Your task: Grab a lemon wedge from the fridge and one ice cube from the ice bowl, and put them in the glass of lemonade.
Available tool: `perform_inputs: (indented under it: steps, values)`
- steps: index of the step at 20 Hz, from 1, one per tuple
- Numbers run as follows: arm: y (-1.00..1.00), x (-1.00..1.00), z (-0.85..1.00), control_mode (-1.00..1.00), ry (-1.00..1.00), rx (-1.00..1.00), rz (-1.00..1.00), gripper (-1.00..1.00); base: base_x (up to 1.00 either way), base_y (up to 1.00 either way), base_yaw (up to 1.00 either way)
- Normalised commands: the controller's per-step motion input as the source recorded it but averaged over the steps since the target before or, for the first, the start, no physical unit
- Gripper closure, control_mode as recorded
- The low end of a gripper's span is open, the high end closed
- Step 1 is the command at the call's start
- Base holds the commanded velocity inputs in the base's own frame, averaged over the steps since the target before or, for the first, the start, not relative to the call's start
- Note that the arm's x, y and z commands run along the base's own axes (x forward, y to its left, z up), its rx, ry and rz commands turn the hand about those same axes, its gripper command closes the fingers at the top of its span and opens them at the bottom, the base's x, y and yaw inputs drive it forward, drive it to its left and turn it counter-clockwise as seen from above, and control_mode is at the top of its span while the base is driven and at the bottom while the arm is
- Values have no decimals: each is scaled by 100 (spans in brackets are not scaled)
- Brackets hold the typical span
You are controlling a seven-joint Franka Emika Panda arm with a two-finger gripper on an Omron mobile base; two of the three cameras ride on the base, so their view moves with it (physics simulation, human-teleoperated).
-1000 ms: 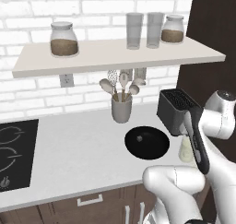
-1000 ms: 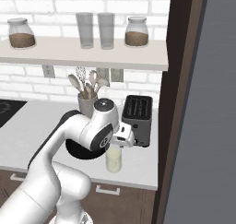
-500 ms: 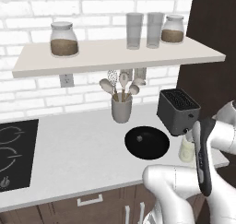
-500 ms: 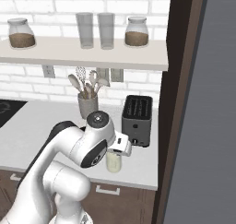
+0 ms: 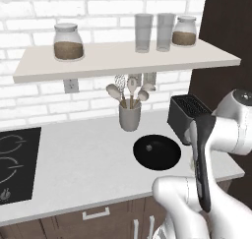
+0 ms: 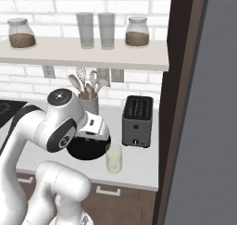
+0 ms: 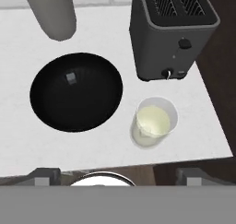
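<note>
Left base view, arm: the white arm rises at the lower right, bent over the worktop [image 5: 88, 154] edge.
Left base view, worktop: the black ice bowl [image 5: 156, 152] lies on the pale surface, just in front of the grey utensil cup [image 5: 130, 117]; the dark toaster [image 5: 184, 114] stands to the bowl's right; a black hob [image 5: 15, 162] sits at the far left.
Left base view, room: a shelf [image 5: 123, 58] on the white brick wall carries two brown-filled jars and two tall clear glasses.
Right base view, worktop: the glass of lemonade [image 6: 114, 159] stands near the front edge, just beside the bowl and in front of the toaster.
Right base view, room: the grey fridge [image 6: 208, 127] fills the right side, past a dark side panel.
Hand view, fingers: the two tips [image 7: 46, 176] show wide apart at the bottom corners, holding nothing, clear of everything.
Hand view, bowl: one small ice cube [image 7: 70, 78] lies inside, possibly the only one.
Hand view, glass: upright, pale yellow liquid inside, between the bowl and the worktop's right edge.
</note>
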Motion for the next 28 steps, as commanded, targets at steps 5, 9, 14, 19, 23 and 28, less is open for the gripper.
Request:
perform_inputs:
  steps: [5, 9, 14, 19, 23, 28]
  values:
    - [21, -35, -9, -100, -3, 8, -1, -100, 0, 0, 0]
    - [18, -28, 0, -100, -2, 1, -6, -100, 0, 0, 0]
    - [0, -2, 0, -100, 0, 0, -1, -100, 0, 0, 0]
    - [0, -1, 0, 100, 0, 0, 0, -100, -10, -2, 0]
    - [0, 0, 0, 100, 0, 0, 0, -100, -96, -4, -15]
    - [0, 0, 0, 100, 0, 0, 0, -100, -99, -11, -23]
